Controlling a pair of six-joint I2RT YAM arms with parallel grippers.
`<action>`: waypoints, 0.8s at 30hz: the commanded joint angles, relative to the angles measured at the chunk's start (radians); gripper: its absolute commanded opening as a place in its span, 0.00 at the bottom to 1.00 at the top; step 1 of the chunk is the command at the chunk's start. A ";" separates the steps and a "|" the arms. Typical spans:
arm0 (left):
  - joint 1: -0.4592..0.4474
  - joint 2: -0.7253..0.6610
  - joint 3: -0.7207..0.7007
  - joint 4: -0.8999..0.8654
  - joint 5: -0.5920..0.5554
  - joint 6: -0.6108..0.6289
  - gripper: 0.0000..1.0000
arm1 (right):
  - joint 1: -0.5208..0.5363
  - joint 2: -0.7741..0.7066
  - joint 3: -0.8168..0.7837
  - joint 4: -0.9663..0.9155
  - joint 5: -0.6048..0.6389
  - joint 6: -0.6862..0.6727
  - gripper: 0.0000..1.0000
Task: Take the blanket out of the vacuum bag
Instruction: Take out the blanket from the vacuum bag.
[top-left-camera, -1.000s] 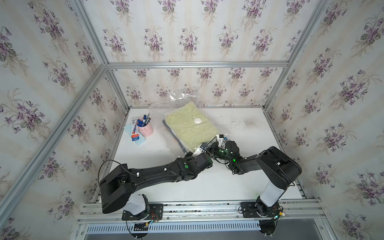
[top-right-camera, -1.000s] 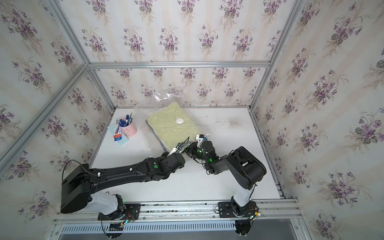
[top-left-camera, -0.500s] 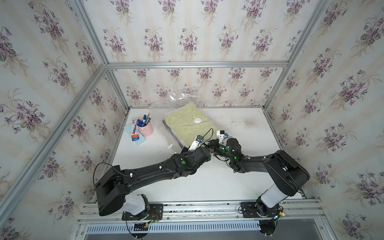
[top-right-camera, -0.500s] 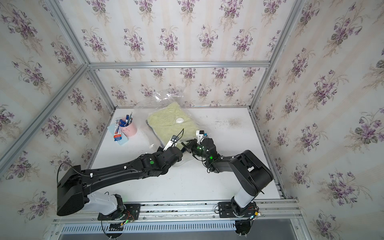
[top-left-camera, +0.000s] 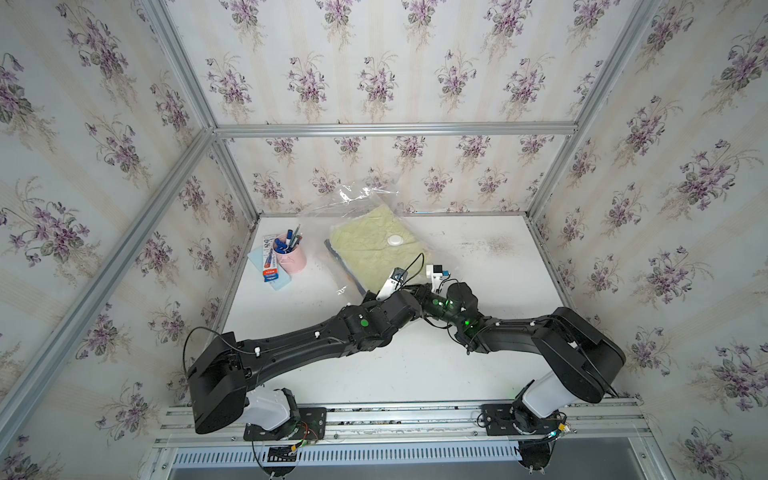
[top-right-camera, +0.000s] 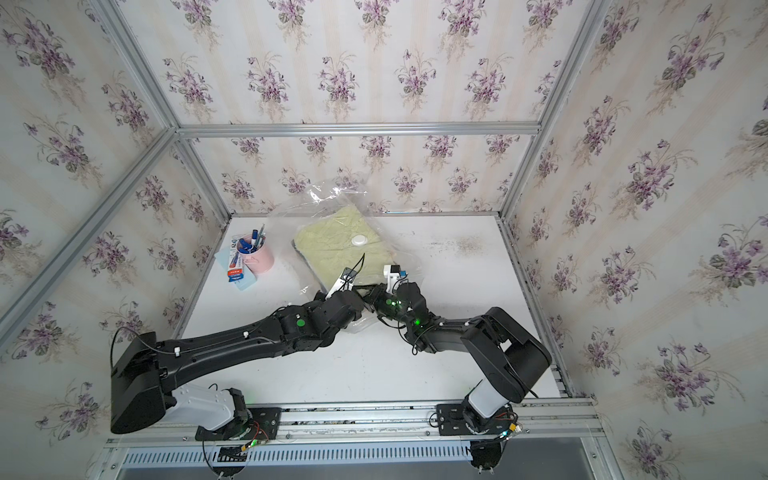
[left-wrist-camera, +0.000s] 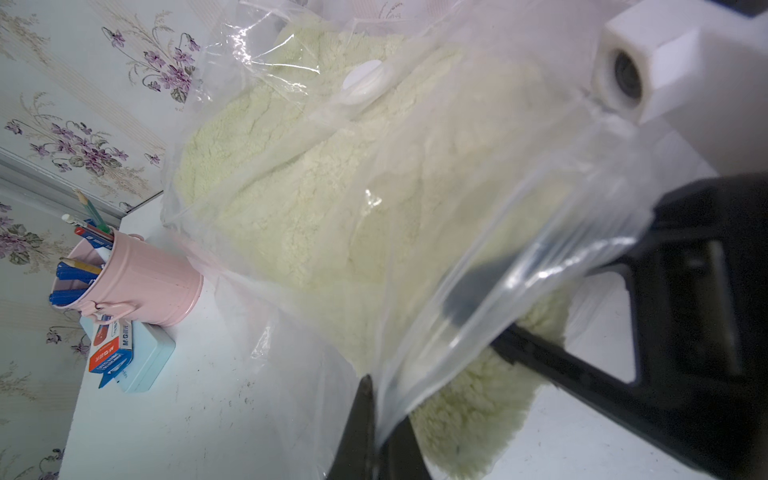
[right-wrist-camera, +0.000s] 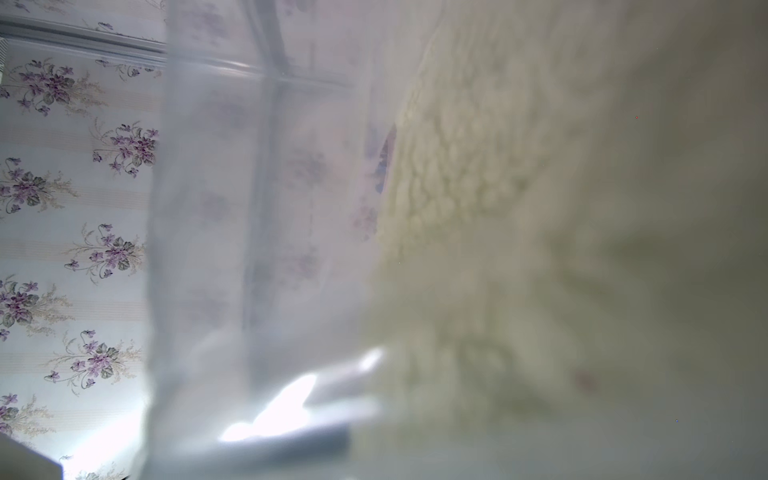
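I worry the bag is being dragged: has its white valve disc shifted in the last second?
No. The valve disc on the vacuum bag sits where it did, at the same gap from the pink cup in both top views.

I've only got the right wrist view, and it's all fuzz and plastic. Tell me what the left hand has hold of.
Observer: The left hand is shut on the open edge of the vacuum bag.
Operator: Now report the right hand.
Observer: The right hand is shut on the thin plastic at that open edge too.
Operator: Say how much of the blanket is out.
Observer: At most a corner; in both top views the rest lies inside, under the white valve.
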 joint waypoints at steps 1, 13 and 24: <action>0.001 -0.003 -0.003 0.004 0.003 -0.007 0.00 | 0.018 -0.016 -0.017 0.005 0.050 0.018 0.13; 0.001 -0.028 -0.007 0.002 0.016 -0.012 0.00 | -0.014 0.072 -0.037 0.095 0.095 0.049 0.46; 0.001 -0.033 -0.020 0.011 0.023 -0.017 0.00 | -0.037 0.147 -0.026 0.275 0.083 0.109 0.39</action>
